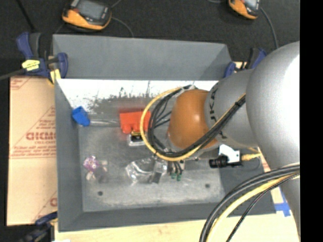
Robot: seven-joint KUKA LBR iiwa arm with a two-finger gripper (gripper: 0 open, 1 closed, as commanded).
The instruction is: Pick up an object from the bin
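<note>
My gripper (165,171) hangs low over the middle of the bin floor, just below the arm's orange cover. Right at its left side lies a clear, crumpled plastic thing (137,170), touching it or nearly so. Behind that, toward the back wall, sits an orange-red block (131,120), with a small white and black piece (135,138) at its near edge. Nothing can be made out inside the gripper.
A small blue block (79,116) lies near the back left corner. A clear piece with purple marks (93,165) rests at the front left. The arm and its looped cables cover the bin's right half.
</note>
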